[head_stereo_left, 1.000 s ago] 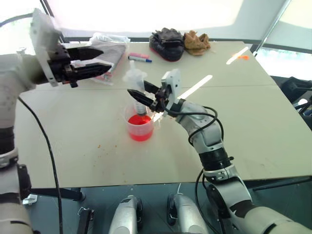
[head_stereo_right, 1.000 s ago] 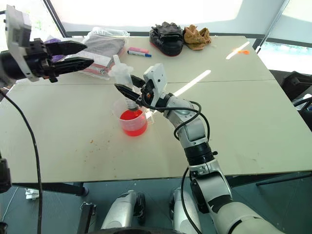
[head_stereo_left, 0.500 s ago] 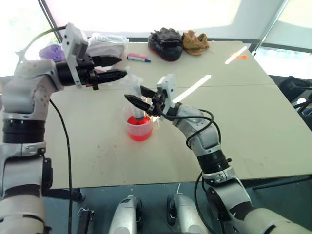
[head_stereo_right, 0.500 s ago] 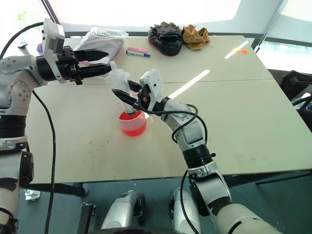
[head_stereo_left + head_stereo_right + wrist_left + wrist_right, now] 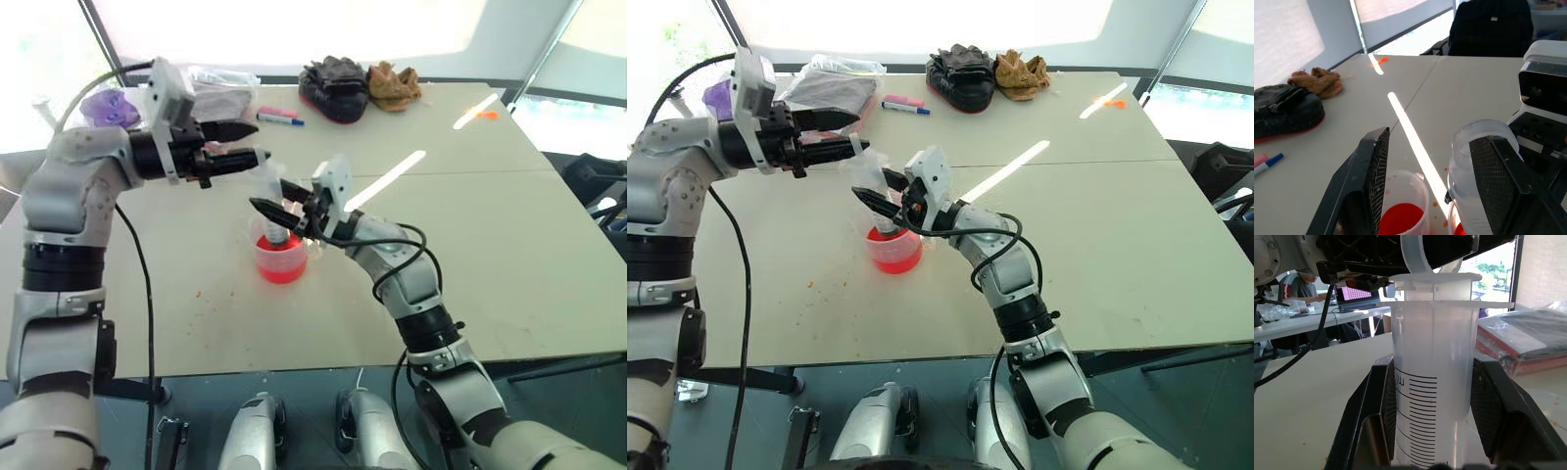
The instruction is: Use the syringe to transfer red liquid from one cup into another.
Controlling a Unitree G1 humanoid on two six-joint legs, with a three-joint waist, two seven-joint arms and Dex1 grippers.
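**Two grippers meet over the red cup**

One big pale table [image 5: 509, 255] holds everything. Think of it as a clock, with 12 at the far edge.

A crinkly plastic bag [image 5: 220, 93] lies near 11 o'clock. A black pad [image 5: 335, 86] sits at 12 o'clock. A brown cloth [image 5: 394, 83] touches it on the 1 o'clock side. A small pink and blue marker [image 5: 281, 118] lies between the bag and the pad.

The wide cup [image 5: 299, 247] stands near the middle of the table, a little toward 9 o'clock. It holds bright red liquid [image 5: 281, 266]. A second clear cup [image 5: 1400, 196] stands just beside it, with some red in its bottom.

The syringe [image 5: 1432, 382] stands straight up with its low end down in the wide cup. The right gripper [image 5: 269, 193] comes in from the 3 o'clock side. It is clenched on the clear barrel, one black finger on each side.

The left gripper [image 5: 261, 141] comes in from the 9 o'clock side and hangs level above the cup. Its fingers are spread apart. The white plunger ring is looped around one finger.
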